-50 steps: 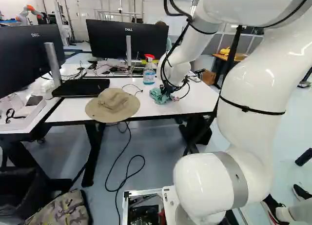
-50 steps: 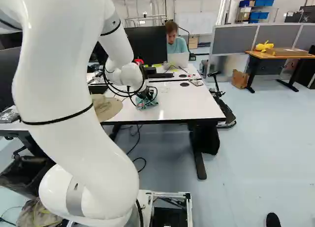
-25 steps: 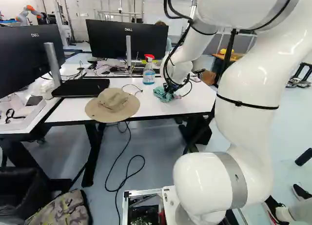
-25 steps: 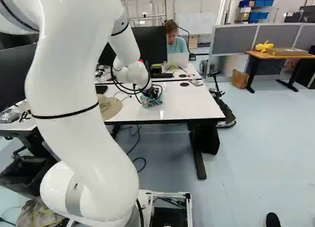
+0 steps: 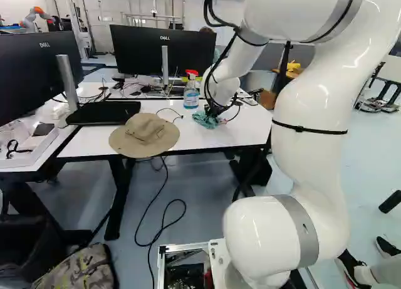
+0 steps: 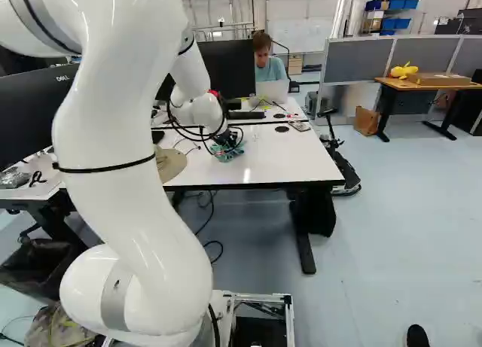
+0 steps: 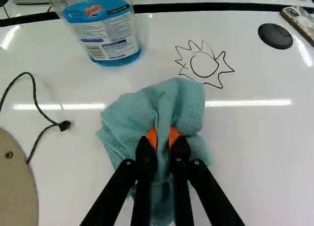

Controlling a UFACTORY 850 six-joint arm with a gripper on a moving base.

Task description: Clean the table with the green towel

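Observation:
In the left base view my gripper (image 5: 214,116) is low over the white table (image 5: 250,133), at the green towel (image 5: 204,120). The wrist view shows the gripper (image 7: 163,140) shut on the bunched towel (image 7: 147,111), a fold pinched between the orange pads. The towel's loose parts spread on the tabletop around and under the fingers. A black drawing of a spiky sun (image 7: 204,64) marks the table ahead of the towel, off to one side.
A spray bottle (image 5: 191,89) with blue liquid stands just beyond the towel. A tan hat (image 5: 144,135) lies at the table's front edge, near a thin black cable (image 7: 35,103). Monitors (image 5: 164,51) stand behind. A phone (image 7: 300,21) lies farther back, beside a black round cap (image 7: 275,36).
The arm has shifted against its lowest joint. In the left base view the gripper and the held towel have moved a little left and away over the table. The base has not moved.

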